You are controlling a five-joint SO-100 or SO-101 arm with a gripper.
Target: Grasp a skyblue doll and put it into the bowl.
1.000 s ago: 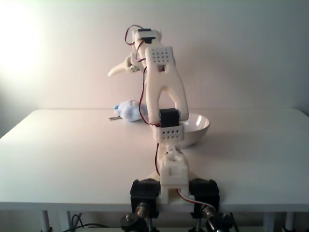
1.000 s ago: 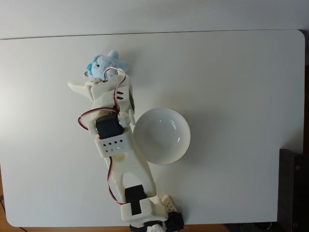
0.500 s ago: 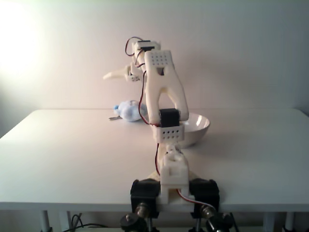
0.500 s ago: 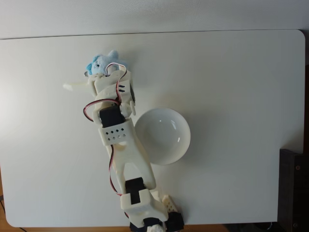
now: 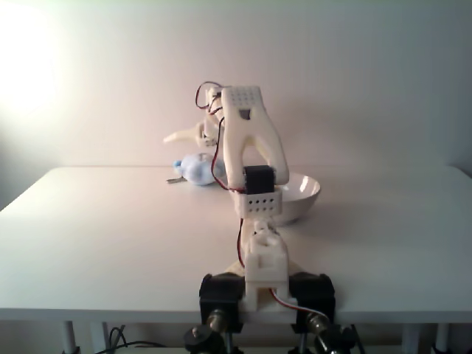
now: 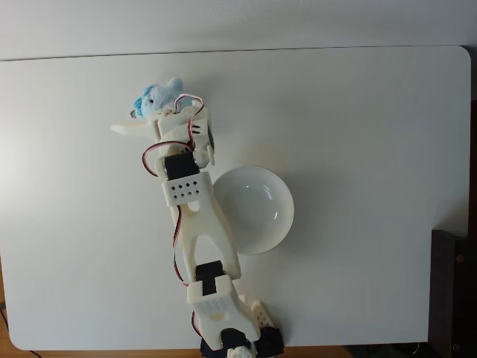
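The skyblue doll (image 6: 155, 98) lies on the white table near its far left in the top-down fixed view; from the front fixed view the doll (image 5: 194, 169) shows partly behind the arm. My gripper (image 6: 146, 119) hovers just above and on the near side of the doll, open, with one finger (image 6: 127, 128) swung out to the left. Seen from the front, the gripper (image 5: 193, 144) hangs a little above the doll, its spread finger (image 5: 179, 136) pointing left. Nothing is held. The white bowl (image 6: 285, 216) stands empty to the right of the arm, and its rim (image 5: 306, 184) shows behind the arm's elbow.
The arm's base (image 6: 223, 328) is clamped at the table's near edge (image 5: 110, 313). A dark object (image 6: 453, 294) stands beyond the table's right edge. Red and white cables (image 6: 160, 149) loop off the wrist.
The gripper has come down toward the doll. The spread finger sits lower than before. Doll and bowl have not moved.
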